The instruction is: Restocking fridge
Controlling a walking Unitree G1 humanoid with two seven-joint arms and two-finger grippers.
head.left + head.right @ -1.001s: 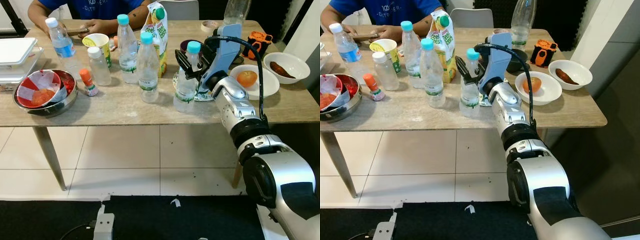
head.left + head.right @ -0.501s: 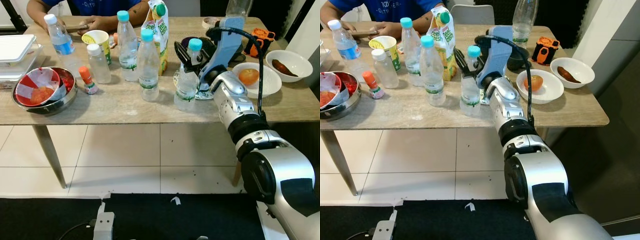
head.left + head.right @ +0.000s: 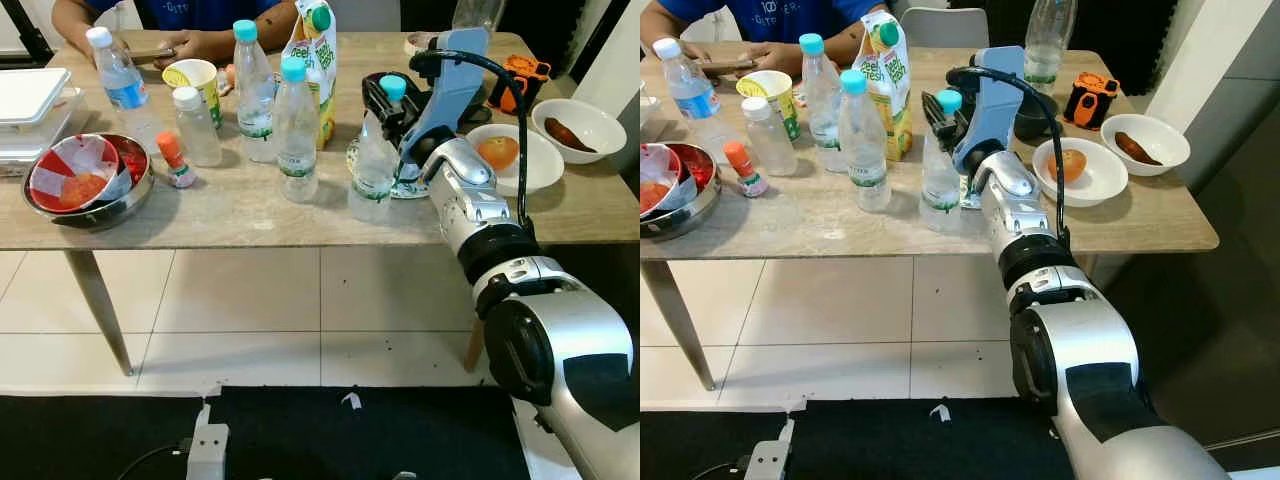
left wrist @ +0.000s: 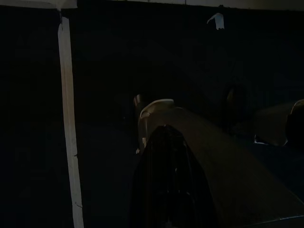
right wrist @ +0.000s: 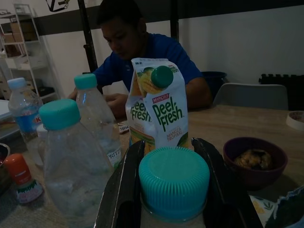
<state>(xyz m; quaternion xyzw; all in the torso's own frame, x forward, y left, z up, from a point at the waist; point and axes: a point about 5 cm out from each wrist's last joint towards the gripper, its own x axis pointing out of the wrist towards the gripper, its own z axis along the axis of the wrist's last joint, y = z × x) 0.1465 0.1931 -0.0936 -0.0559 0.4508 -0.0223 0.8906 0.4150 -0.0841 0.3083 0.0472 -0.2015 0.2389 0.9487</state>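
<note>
A clear water bottle (image 3: 372,175) with a teal cap (image 5: 174,183) stands on the wooden table (image 3: 250,225) near its front middle. My right gripper (image 3: 389,95) reaches in from the right, and its two black fingers (image 5: 124,190) press against both sides of the cap. It is shut on the bottle at the neck, and the bottle stands upright on the table. In the left wrist view, which is very dark, my left gripper (image 4: 166,190) hangs idle as a dark shape over a dark floor.
Left of the held bottle stand three more water bottles (image 3: 297,130), a Peel Fresh juice carton (image 3: 315,55), a paper cup (image 3: 197,80), a small sauce bottle (image 3: 175,165) and a metal bowl (image 3: 90,195). To its right lie white bowls with fruit (image 3: 505,160). A person (image 5: 137,52) sits across the table.
My right gripper has stayed at the bottle's top, and its fingers have gone from spread wide beside the cap to tight against it.
</note>
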